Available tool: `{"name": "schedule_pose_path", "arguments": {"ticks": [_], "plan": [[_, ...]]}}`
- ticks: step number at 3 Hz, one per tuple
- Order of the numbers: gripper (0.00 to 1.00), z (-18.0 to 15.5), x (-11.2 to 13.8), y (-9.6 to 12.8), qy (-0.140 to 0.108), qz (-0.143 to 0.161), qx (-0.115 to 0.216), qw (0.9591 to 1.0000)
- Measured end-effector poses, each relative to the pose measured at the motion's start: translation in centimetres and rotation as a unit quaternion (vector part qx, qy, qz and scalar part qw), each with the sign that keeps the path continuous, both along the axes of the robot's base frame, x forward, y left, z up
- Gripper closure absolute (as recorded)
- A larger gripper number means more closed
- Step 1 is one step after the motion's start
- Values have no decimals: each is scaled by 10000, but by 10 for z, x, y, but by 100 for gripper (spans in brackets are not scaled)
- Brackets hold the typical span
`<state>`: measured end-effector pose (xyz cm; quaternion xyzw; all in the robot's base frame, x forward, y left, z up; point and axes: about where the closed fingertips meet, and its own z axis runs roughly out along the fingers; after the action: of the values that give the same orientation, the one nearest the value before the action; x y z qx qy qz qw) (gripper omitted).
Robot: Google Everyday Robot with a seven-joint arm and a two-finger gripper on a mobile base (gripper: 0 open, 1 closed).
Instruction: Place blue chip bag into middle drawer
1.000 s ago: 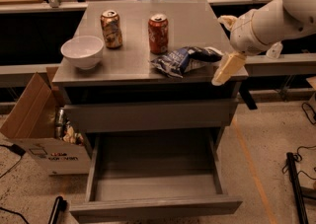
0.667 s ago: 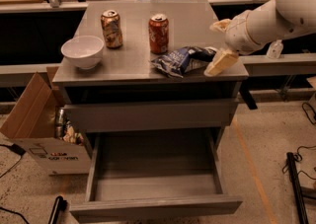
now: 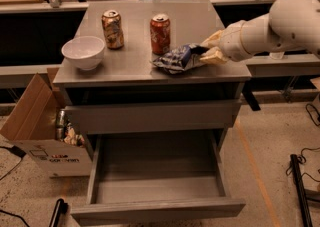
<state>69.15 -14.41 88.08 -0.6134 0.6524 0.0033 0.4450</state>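
Observation:
The blue chip bag (image 3: 177, 58) lies crumpled on the grey cabinet top (image 3: 125, 66), right of centre. My gripper (image 3: 209, 48) reaches in from the right on a white arm, low over the top. Its cream fingers (image 3: 214, 57) stand apart on either side of the bag's right end. The bag rests on the cabinet top. The middle drawer (image 3: 155, 168) is pulled out below, its flat grey floor bare.
An orange-red soda can (image 3: 160, 33) stands just behind the bag, and a second can (image 3: 112, 28) and a white bowl (image 3: 82, 52) stand to the left. A closed grey drawer front (image 3: 150, 116) sits above the open drawer. An open cardboard box (image 3: 35, 121) stands on the floor at left.
My gripper has moved left and down from the cabinet's right edge to the bag's right end. The bag has bunched up slightly; the cans and drawer have not moved.

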Motion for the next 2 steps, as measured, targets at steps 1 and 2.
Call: {"name": "schedule_pose_path", "arguments": {"ticks": [1, 2], "plan": [[92, 22, -10, 5, -512, 46, 718, 9961], [100, 61, -44, 11, -1220, 218, 887, 9883]]}}
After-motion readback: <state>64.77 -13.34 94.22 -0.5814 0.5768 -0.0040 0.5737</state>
